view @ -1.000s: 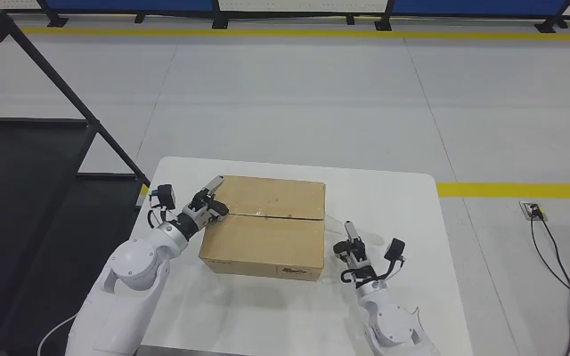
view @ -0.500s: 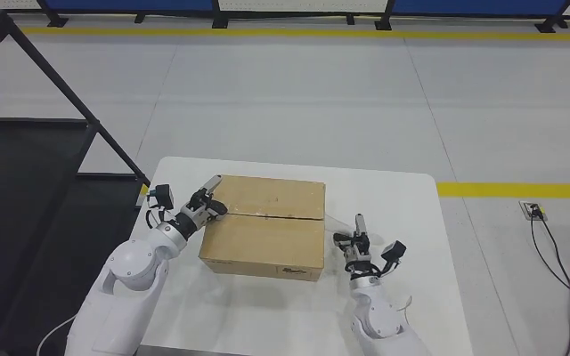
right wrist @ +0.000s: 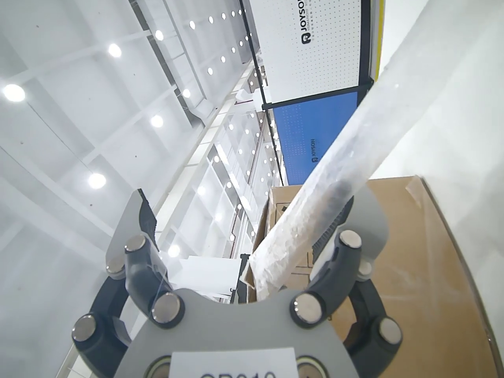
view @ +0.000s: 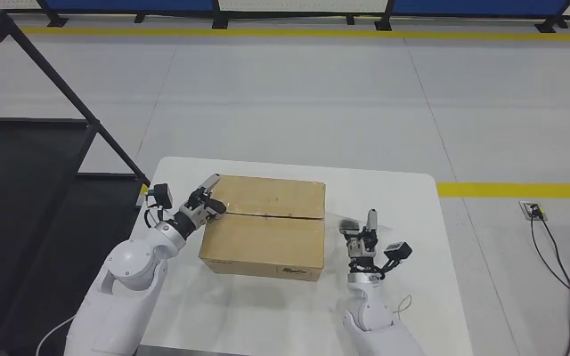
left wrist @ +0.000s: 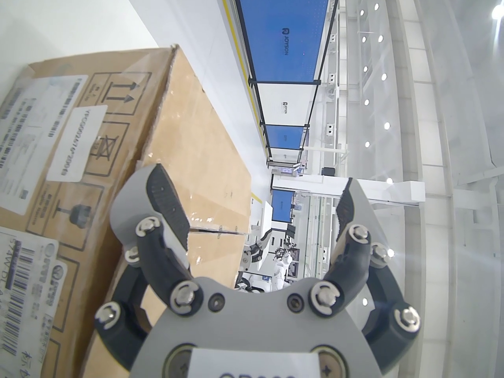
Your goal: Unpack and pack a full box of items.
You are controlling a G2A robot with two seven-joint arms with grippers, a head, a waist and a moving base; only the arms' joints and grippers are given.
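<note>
Top view: closed box [view: 263, 227] mid-frame on tabletop [view: 392, 196]. Left gripper [view: 212, 197] open at its left seam end. Right gripper [view: 361, 230] open just right of it, tape strip [right wrist: 346, 159] against one finger. Cardboard is stiff, likely heavy; take the flaps at the seam.

from above the arms we look steeply down on the white bench [view: 392, 205], far enough back to take in the whole box [view: 267, 222] and a wide stretch of floor [view: 312, 89] beyond. on the left wrist we sit just behind the left hand [left wrist: 254, 182], close against one end of the box, tilted up toward the hall and ceiling [left wrist: 445, 80]. on the right wrist we sit just behind the right hand [right wrist: 244, 206], also tilted up at the ceiling, with the box's opposite end near. all three views share the box.
</note>
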